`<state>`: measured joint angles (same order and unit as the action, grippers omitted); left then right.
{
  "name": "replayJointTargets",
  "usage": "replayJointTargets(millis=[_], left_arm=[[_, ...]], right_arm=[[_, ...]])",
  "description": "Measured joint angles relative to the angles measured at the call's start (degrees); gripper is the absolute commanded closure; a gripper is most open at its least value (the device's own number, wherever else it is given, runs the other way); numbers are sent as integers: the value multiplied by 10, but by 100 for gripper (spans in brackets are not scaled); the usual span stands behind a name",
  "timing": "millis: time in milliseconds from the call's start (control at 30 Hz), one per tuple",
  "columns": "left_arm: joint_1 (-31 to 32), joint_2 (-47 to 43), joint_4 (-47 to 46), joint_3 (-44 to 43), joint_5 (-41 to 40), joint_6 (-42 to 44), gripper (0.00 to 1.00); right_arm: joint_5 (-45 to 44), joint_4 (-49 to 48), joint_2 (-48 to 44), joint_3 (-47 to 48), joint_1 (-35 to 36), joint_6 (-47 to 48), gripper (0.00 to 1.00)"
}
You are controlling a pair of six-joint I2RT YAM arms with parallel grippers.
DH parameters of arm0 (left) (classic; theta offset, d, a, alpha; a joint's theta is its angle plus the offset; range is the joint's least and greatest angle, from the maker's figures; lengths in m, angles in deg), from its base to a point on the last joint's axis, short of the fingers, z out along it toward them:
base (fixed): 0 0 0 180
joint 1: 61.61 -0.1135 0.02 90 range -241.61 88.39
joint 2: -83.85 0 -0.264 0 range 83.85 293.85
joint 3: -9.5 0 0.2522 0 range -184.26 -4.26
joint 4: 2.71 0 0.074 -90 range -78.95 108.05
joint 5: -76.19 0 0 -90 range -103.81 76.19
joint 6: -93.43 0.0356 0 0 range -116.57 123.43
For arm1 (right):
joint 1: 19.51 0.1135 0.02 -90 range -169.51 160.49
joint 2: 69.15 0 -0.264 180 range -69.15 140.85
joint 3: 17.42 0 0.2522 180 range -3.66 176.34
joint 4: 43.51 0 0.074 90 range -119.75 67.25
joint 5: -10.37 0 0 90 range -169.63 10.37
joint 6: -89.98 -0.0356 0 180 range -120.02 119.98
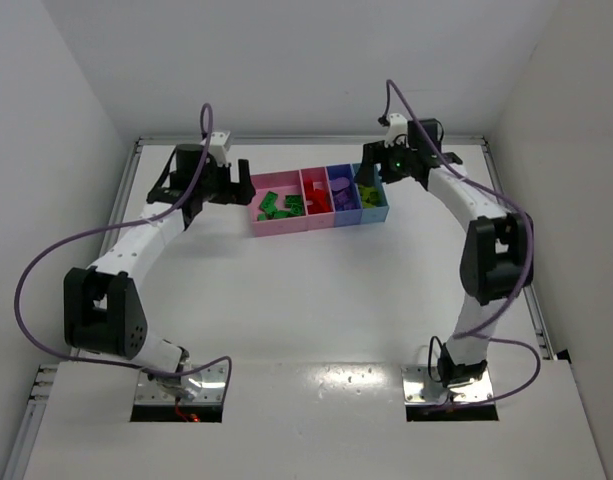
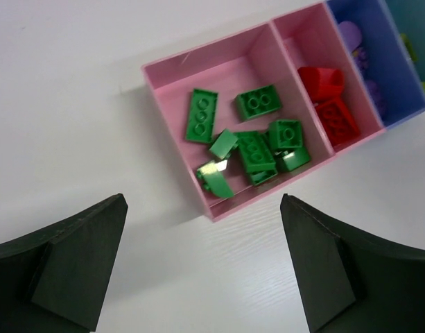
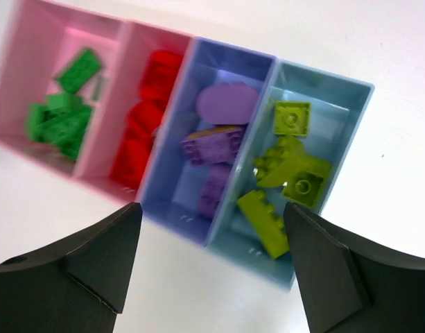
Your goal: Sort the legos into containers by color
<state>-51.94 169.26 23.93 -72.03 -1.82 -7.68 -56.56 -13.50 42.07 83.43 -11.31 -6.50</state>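
Robotics lab — white-walled enclosure [image 1: 46, 100], white table [image 1: 316, 290], two bolted arms [image 1: 136, 240].

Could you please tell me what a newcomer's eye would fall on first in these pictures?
The row of four joined bins at the far middle of the table, each holding one colour: green legos, red legos, purple legos, yellow-green legos. The left gripper and right gripper hover at either end, fingers open and empty.

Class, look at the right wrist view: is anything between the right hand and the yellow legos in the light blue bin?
Nothing visible does. The right hand hangs open above the light blue bin, and the yellow legos lie uncovered inside it.
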Motion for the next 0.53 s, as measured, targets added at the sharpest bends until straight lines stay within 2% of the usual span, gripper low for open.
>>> replayJointTargets(millis=[167,267,433,533], left_arm=[[-33,-36,12,51,-20,19,0],[-62,-43,21,66,-30,33,0],[-94,-43,27,85,-37,57,0],[-102,-44,28,102,-38,66,0]], right_arm=[[29,-14,-130,-78,-15,-8,15],[41,-21,-187,-136,-51,-10,15],[53,-24,-207,-239,-139,-5,15],[59,-8,-207,-277,-165,13,14]])
